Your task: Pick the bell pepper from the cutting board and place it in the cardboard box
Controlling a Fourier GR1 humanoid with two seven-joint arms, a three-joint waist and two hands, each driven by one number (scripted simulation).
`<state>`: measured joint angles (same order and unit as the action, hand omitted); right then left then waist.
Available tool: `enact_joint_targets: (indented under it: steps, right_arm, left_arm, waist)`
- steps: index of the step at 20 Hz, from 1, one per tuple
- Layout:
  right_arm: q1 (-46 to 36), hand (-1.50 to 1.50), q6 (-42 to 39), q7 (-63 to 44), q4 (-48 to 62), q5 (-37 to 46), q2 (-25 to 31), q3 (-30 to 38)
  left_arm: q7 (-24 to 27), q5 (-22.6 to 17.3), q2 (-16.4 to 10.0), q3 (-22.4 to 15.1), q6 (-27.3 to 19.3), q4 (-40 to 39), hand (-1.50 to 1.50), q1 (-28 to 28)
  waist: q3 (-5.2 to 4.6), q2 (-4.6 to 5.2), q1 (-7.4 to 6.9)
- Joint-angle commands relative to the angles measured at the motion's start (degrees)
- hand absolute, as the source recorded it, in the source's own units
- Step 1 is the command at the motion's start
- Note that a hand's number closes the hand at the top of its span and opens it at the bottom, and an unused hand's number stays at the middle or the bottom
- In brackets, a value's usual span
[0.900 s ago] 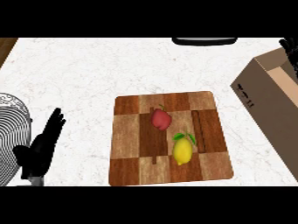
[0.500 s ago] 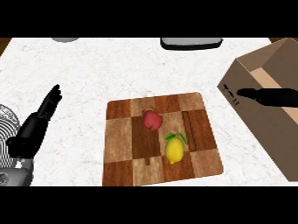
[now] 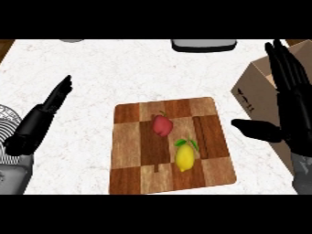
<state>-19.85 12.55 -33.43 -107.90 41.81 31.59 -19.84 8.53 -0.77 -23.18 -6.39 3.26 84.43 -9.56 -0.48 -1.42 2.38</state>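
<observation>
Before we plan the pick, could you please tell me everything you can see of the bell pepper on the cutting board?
The bell pepper is small, red and rounded, with a thin dark stem at its far end. It lies on the checkered wooden cutting board, near its middle, just beyond and left of the yellow lemon, apparently apart from it. Only the board touches it; the left hand and right hand are open, off to the sides.

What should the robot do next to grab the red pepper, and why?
Probably move the right hand left and lower it over the pepper. That hand is open and holds nothing, and its thumb points toward the cutting board, where the pepper lies untouched next to a lemon. The box stands right by that hand, handy for the drop.
</observation>
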Motion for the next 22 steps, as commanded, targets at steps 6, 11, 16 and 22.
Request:
enact_joint_targets:
  steps: [6,11,16,22]
  right_arm:
    - [-10.34,-1.5,-27.35,-28.28,-0.33,11.96,-9.11,-16.98]
    - [-14.73,-1.5,-40.31,-38.15,6.09,8.69,-19.89,-20.75]
    - [-19.42,-1.5,-44.63,-42.43,17.8,9.77,-29.24,-19.93]
    - [-22.52,-1.5,-43.41,-47.75,24.93,5.61,-31.4,-20.34]
  left_arm:
    - [-2.42,0.25,0.74,-1.75,1.54,1.5,0.0,-3.58]
    - [-3.8,0.19,1.76,-2.26,1.56,1.47,0.0,-4.66]
    - [-3.65,1.15,1.61,-2.08,1.23,0.63,0.0,-5.54]
    - [-2.77,0.55,1.45,-1.67,2.49,-0.19,0.0,-5.58]
  waist:
    - [-0.02,0.91,-3.39]
    - [0.12,1.2,-3.74]
    - [0.13,1.36,-3.76]
    - [0.22,1.29,-4.19]
